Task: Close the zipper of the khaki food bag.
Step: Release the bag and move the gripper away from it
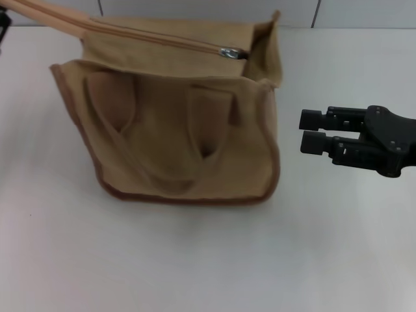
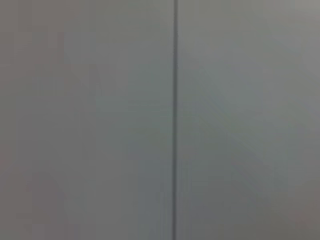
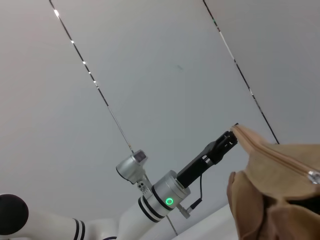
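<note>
White tabletop (image 1: 195, 260), matte, with a pale tiled wall (image 1: 195, 10) behind it showing thin dark grout lines; the left wrist view is nothing but that grey wall and one vertical seam. Khaki bag (image 1: 175, 136) sits on the table, left of centre toward the far edge, leaning with its front face up toward the head camera, one looped handle (image 1: 162, 162) lying flat on that face, darker brown piping around the edges. Zipper (image 1: 162, 39) runs along the top of the bag, silver pull (image 1: 231, 52) near the right end; teeth left of the pull look joined, a short gap stays open right of it where the end panel stands up. Left gripper (image 3: 231, 139) is at the bag's far-left top corner, pinching the tan tape end (image 1: 39, 12) and stretching it up and out; in the right wrist view its black fingers meet the fabric tip, arm extended straight behind it with a green ring light on the wrist. In the head view only a dark sliver of it shows at the left edge. Right gripper (image 1: 312, 131) hovers right of the bag, near but not touching, fingers horizontal and pointing at the bag's side, narrow gap between the two pads, holding nothing.
</note>
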Robot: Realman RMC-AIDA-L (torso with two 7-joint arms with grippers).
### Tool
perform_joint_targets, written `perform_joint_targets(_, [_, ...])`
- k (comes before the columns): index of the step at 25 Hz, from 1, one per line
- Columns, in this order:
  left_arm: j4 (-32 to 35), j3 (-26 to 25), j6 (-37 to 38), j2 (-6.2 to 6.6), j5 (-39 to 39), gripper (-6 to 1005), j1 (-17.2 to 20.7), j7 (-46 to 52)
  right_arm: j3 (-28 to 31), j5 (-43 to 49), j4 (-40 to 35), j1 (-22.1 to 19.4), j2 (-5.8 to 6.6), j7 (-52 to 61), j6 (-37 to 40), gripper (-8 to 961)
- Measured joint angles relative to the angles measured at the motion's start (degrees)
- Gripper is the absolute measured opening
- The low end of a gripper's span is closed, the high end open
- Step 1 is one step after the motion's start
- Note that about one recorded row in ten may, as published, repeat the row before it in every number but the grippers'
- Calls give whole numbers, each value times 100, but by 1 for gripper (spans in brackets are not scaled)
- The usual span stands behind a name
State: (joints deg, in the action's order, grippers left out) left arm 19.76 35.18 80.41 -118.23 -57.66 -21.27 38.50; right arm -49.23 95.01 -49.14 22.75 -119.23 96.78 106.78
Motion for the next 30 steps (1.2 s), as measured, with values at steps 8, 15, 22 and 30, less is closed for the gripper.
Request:
perform_joint_targets(8, [200, -149, 1131, 106, -39, 688, 256, 1387, 1, 0, 157, 71, -4, -281, -20, 543])
perform_joint_targets(15, [853, -39, 2484, 11, -560, 784, 399, 2153, -5, 0, 184, 106, -13, -326, -57, 551])
perform_joint_targets(22, [1140, 46, 1453, 26, -1426, 786, 91, 2631, -28, -5, 340, 187, -13, -426, -61, 563])
perform_joint_targets(30, [2711, 1063, 550, -3, -2599, 785, -192, 3291, -56, -8, 466, 284, -12, -432, -66, 564])
